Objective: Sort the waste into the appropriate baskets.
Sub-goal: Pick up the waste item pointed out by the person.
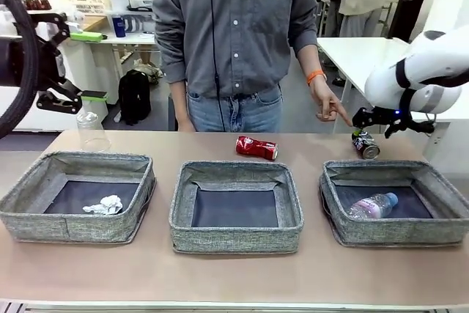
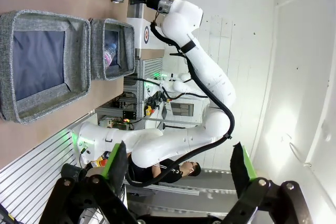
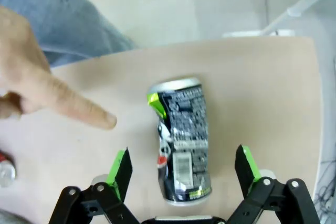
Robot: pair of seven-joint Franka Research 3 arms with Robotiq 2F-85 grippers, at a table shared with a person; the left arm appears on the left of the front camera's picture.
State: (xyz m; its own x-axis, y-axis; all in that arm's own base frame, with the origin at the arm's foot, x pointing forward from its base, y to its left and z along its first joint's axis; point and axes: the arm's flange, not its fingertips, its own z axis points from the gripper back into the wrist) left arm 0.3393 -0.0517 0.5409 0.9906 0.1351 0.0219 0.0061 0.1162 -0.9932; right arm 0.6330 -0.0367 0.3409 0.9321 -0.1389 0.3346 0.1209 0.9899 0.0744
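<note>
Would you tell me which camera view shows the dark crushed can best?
The right wrist view: the dark crushed can lies close up, framed by the open fingers. The front view shows it small beyond the right basket; the left wrist view, tiny.

left claw (image 2: pixel 179 161): jaws wide apart, empty | clear bottle (image 2: pixel 108 54): in far basket (image 2: pixel 128 45)

White arm (image 1: pixel 432 64), blk gripper (image 3: pixel 184 153), grn pads (image 3: pixel 245 163)

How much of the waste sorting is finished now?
Done: crumpled paper lies in the left basket, bottle in the right basket. In hand: the open right gripper hovers over the dark can, not gripping yet. Left: red can and clear cup on the table.
</note>
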